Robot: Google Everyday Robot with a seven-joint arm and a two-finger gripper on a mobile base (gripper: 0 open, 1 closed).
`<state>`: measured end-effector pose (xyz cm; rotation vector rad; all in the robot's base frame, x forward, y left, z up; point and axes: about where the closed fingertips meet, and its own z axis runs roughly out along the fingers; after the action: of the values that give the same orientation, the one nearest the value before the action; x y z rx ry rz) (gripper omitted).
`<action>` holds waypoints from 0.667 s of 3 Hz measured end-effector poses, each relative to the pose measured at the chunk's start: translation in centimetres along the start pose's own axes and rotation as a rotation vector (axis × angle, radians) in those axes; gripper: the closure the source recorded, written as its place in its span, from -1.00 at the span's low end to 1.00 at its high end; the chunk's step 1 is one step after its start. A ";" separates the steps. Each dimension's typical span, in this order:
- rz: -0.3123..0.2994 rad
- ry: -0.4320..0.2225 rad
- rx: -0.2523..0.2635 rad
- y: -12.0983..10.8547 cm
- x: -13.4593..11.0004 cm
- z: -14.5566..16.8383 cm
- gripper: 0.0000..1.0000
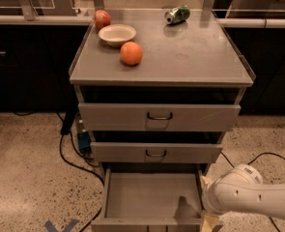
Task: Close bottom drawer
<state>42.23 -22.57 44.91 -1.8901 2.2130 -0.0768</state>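
Observation:
The bottom drawer (151, 197) of the grey metal cabinet stands pulled far out, and its plain grey tray is bare. Its front runs along the lower edge of the view, and its handle is out of view. The mid-sized drawer (156, 152) and the tall top drawer (159, 116) above it stick out only slightly. My white arm (250, 196) comes in from the lower right. My gripper (210, 221) hangs at the right front corner of the bottom drawer, partly cut off by the edge of the view.
On the cabinet top (200, 57) lie an orange (131, 53), a white bowl (117, 34), an apple (102, 19) and a tipped can (177, 14). Black cables (69, 153) trail on the speckled floor at the left. Dark counters stand behind.

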 end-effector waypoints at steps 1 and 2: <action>0.008 -0.010 -0.014 0.4 0.6 1.9 -1.00; 0.026 -0.032 -0.025 0.7 1.3 5.2 -1.00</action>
<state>42.41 -23.16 39.55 -1.8615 2.2270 -0.0144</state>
